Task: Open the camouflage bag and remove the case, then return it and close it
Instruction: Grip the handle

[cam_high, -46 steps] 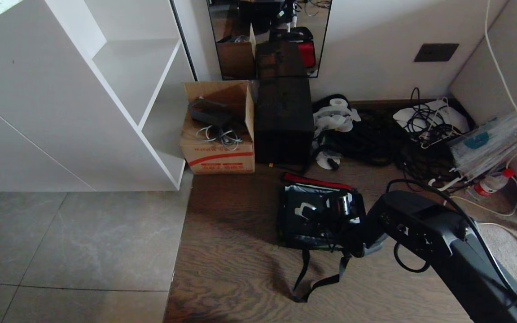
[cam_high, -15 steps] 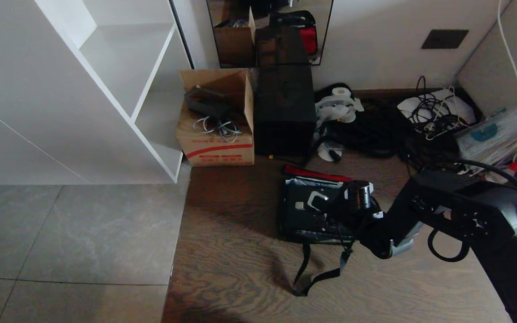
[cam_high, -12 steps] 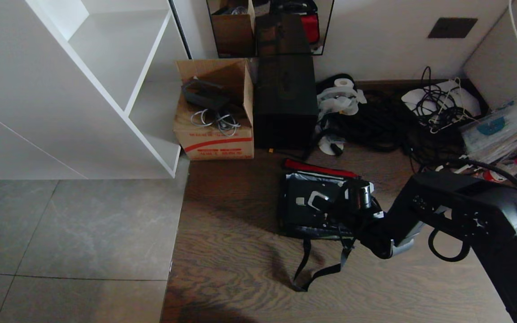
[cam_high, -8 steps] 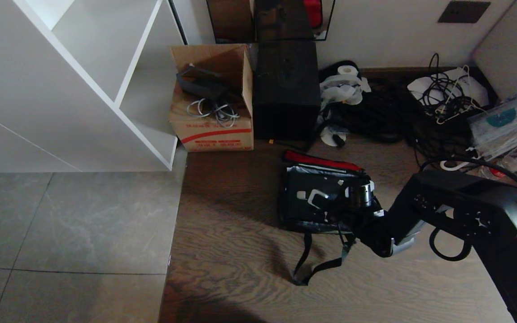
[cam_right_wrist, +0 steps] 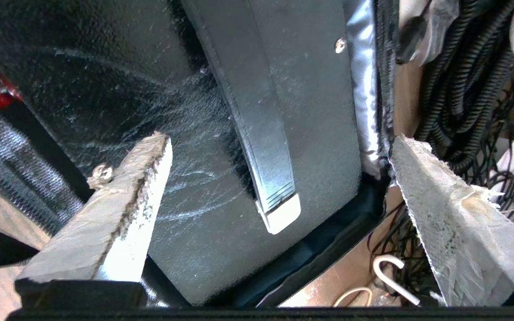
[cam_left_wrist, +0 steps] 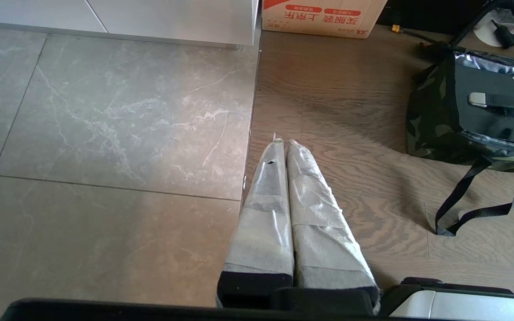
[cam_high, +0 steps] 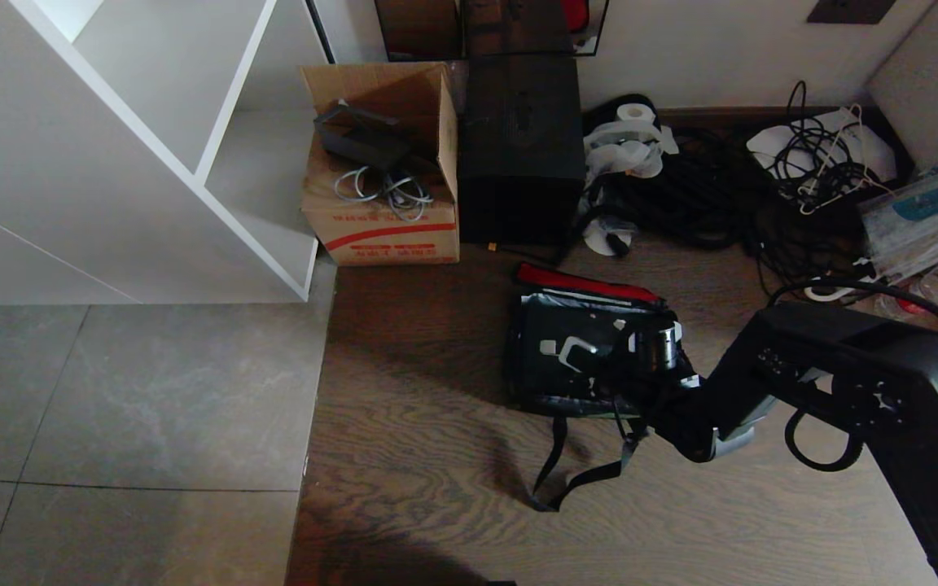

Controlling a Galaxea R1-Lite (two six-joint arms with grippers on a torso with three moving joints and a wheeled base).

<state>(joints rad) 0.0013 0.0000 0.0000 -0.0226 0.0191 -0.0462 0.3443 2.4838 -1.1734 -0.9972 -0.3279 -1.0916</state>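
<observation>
Right gripper: jaws apart over case handle | left gripper: jaws together | risk: bag rim snagged if case is lifted askew.

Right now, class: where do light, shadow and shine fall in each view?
Head view: daylight on the white shelf, a dark shadow left of the bag. Left wrist view: a bright patch on the grey tiles. Right wrist view: shine on the case handle and silver lining.
</observation>
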